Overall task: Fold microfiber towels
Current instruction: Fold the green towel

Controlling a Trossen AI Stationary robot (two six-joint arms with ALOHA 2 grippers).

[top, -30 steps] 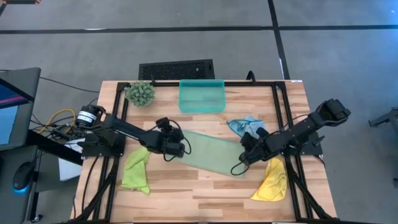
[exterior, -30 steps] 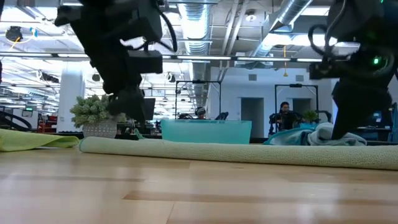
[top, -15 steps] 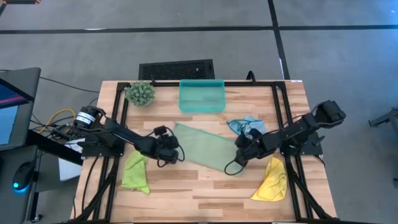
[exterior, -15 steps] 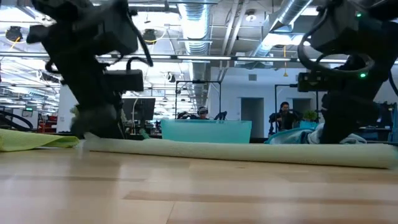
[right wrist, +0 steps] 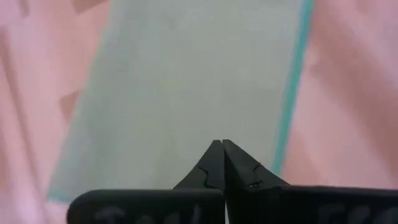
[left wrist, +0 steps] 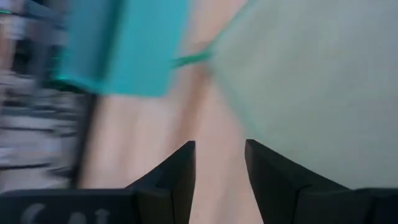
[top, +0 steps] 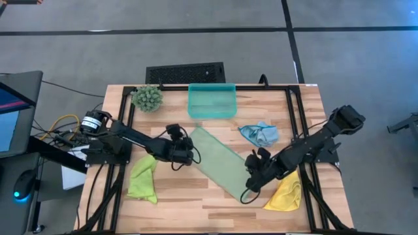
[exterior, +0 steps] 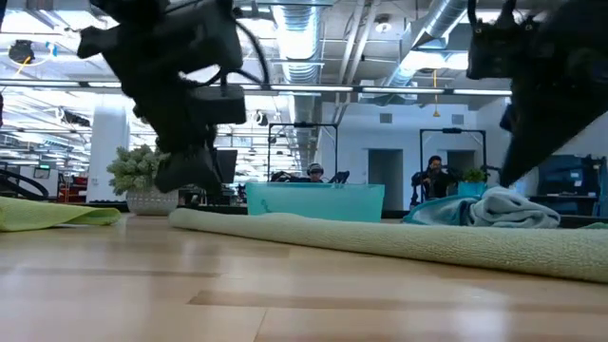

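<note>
The pale sage green towel (top: 219, 160) lies flat on the table as a narrow slanted band, running from near the teal tray to the near right. My right gripper (top: 251, 184) is shut above its near-right end. My left gripper (top: 192, 154) is open beside the towel's far-left end, with bare wood between its fingers in the left wrist view (left wrist: 219, 155). The lime green towel (top: 142, 179), the light blue towel (top: 259, 134) and the yellow towel (top: 284, 190) lie crumpled on the table. My right gripper has its shut fingers (right wrist: 214, 163) above the sage towel's near-right end (right wrist: 205, 124), coming slanting down from the table's right. The fingers do not pinch the towel, but whether they touch its surface cannot be told. The towel lies flat on the table.
A teal plastic tray (top: 211, 100) stands at the far middle and a spiky green plant ball (top: 147, 98) at the far left. Black frame rails (top: 295, 124) run along the table's sides. People sit in the room behind the table (exterior: 435, 176).
My right gripper has gone toward the table's near edge, taking the sage towel's right end with it. The towel has swung about on the table: its far-left end has stayed near the tray, and it now lies slanted. My left gripper went left, then came back.
</note>
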